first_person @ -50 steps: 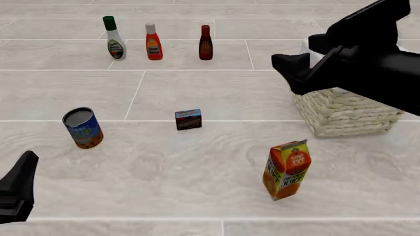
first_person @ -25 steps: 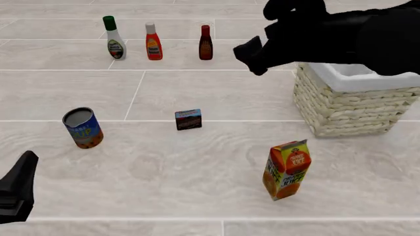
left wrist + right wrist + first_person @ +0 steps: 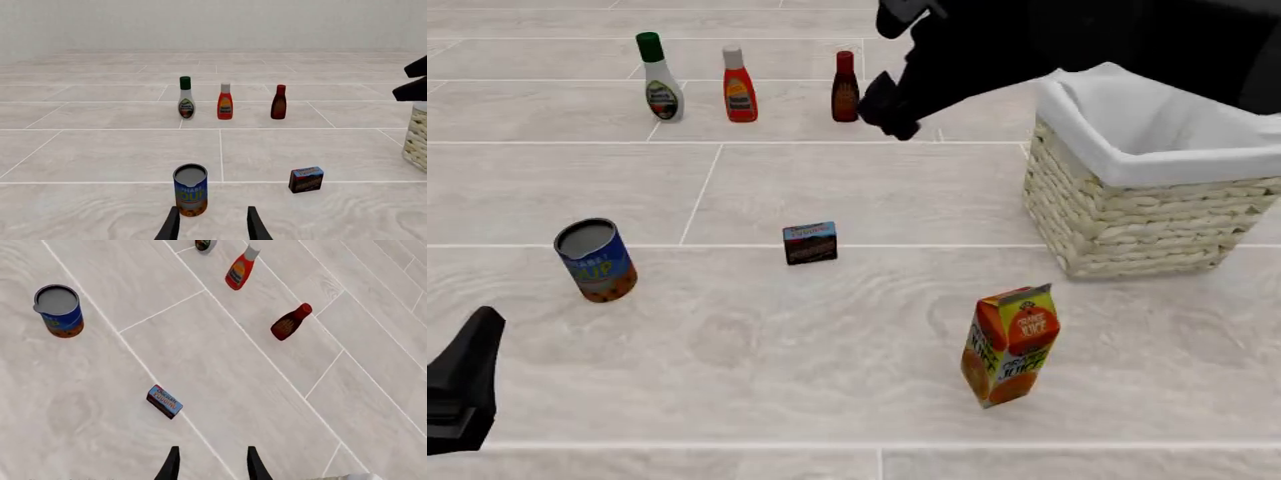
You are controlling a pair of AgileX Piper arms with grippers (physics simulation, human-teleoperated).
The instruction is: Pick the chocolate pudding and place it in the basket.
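Half a second has carried the right gripper (image 3: 888, 110) off the basket (image 3: 1121, 225) toward nine o'clock; it now hangs high over the floor just beside the dark sauce bottle (image 3: 845, 87) in the front view, and the white liner, mostly hidden a second ago, lies largely exposed. Its fingers (image 3: 171, 466) stand apart with nothing between them. The chocolate pudding (image 3: 810, 243) has not moved: it stands upright at the centre, on the floor, with the basket well apart at its three o'clock and the soup can (image 3: 595, 260) at its nine. The orange juice carton (image 3: 1010, 345) leans at five o'clock from it. The left gripper (image 3: 212, 227) stays low at seven o'clock, jaws parted and empty, facing the can.
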